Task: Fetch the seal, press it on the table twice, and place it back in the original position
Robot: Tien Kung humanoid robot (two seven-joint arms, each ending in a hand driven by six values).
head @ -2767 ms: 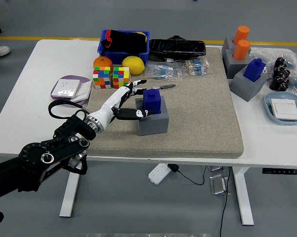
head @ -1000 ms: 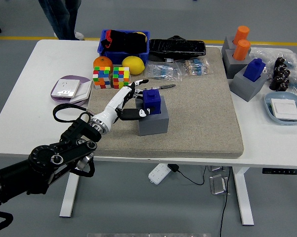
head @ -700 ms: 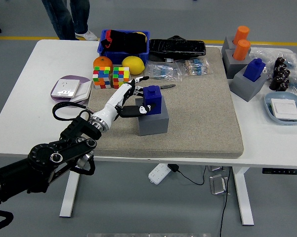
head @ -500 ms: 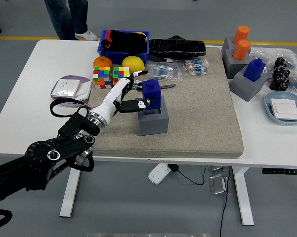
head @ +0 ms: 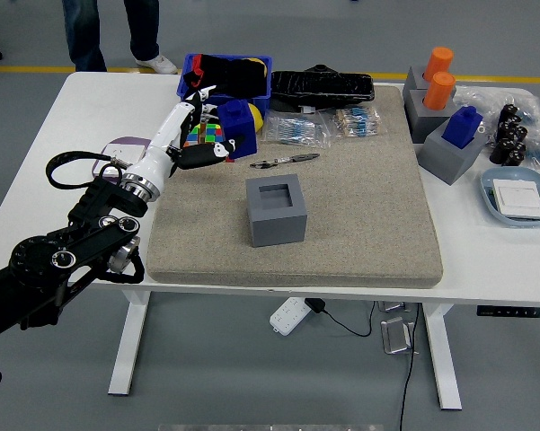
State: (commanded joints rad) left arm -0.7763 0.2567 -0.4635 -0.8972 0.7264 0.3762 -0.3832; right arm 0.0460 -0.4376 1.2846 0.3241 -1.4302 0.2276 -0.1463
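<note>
Fingers of the left hand (head: 196,135) grip the blue seal (head: 237,127), now lifted out of its grey holder (head: 276,209) (the hole is empty). Next job is carrying it further up-left.

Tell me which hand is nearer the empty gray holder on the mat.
Left. The left hand holds the blue seal up-left of the gray holder; the right hand is out of view.

floor: smooth grey, yellow painted line (head: 359,74) across the far side | furniture: white rectangular table (head: 81,117) on white metal legs (head: 126,355) | under table: white power strip (head: 290,314), black cable | light: even, soft shadows
</note>
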